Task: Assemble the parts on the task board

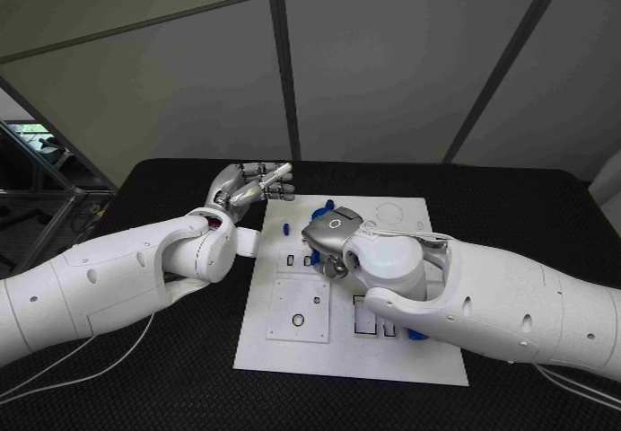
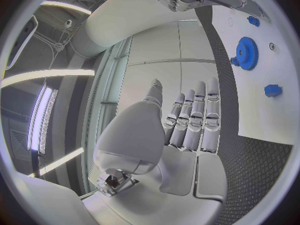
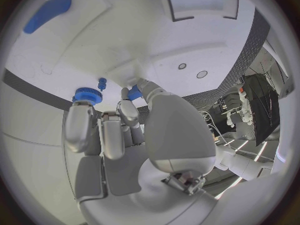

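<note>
Mid-task, by the look of it. Blue gear [image 3: 88, 95] near the board's [image 1: 389, 359] far end, at about 12 o'clock from board centre, under the right hand's [image 1: 334, 241] fingertips [image 3: 80, 127], which hold a small blue block. Small blue parts [image 2: 272, 90] loose nearby; another [image 1: 416, 334] at 5 o'clock. Seated or loose, unclear. Left hand [image 1: 249, 187] at 11 o'clock over the table [image 1: 155, 189], fingers straight, pressed together, empty.

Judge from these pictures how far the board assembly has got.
Early stage, it seems. Done: nothing plainly seated. In hand: the right hand holds a small blue block over the task board. The left hand hangs open beside the board. Left: the blue gear and loose blue parts.
</note>
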